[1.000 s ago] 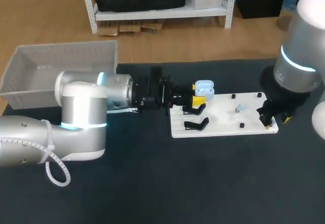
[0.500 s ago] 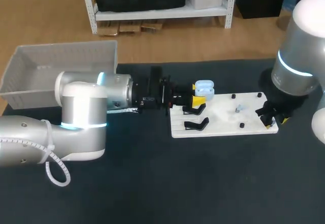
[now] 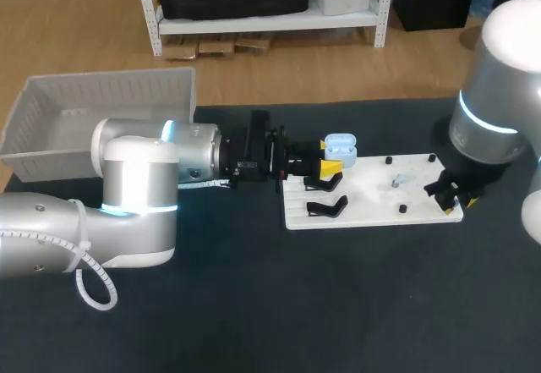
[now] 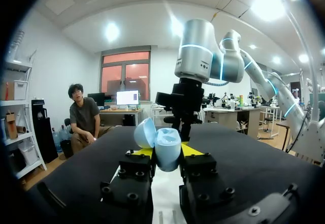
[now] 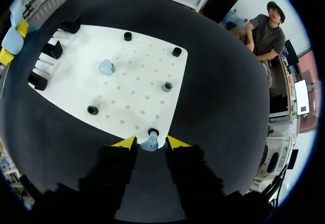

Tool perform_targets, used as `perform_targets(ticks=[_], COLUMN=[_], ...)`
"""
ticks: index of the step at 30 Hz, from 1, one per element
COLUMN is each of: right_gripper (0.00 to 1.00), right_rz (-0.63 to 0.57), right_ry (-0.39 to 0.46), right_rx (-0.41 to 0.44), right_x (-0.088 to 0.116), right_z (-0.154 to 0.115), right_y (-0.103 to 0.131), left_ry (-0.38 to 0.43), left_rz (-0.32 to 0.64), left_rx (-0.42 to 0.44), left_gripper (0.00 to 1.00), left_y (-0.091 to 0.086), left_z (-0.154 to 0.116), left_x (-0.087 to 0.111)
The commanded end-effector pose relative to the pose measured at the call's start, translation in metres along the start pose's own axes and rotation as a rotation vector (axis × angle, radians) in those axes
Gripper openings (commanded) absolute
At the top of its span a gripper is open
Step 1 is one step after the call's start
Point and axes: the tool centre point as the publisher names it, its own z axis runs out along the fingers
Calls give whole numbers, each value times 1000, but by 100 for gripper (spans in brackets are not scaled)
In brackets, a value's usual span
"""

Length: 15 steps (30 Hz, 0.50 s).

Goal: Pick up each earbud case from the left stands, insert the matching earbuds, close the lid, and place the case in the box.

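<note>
Since a second ago the right arm has drawn in slightly toward the near left, so that the right fingers (image 5: 125, 143) now stand at the near right corner of the flat white pegboard (image 3: 363, 205); the left arm has not moved. The right fingers are parted, and a small light-blue earbud (image 5: 150, 144) sits in the gap between their yellow tips, with a sliver of room on each side, just beside a black peg (image 5: 152, 131) at the board's edge. A second light-blue earbud (image 5: 106, 67) stands farther in on the board, well apart from them. The left fingers (image 4: 194, 149) are closed from both sides on the light-blue earbud case (image 4: 166, 150), whose rounded lid (image 4: 144, 132) is tipped open, at the board's far left end, beyond the black stands (image 3: 325, 207). Whether anything lies inside the case I cannot tell. A white plastic basket (image 3: 51, 149) stands at the far left of the dark surface (image 3: 254, 305), well apart from the board.
</note>
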Motion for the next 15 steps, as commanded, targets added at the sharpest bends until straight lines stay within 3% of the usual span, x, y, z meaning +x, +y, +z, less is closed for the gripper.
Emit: perform_targets(ticks=[1,15], right_gripper=[33,27], right_rz=[3,0], right_ry=[-12,-12], right_rx=[11,29], right_x=[2,2], right_z=[3,5], right_y=[1,1], left_ry=[-3,-3], left_rz=[4,4], left_rx=[-7,-7], left_gripper=[0,0], left_y=[-2,-2], left_z=[0,0], left_x=[1,1])
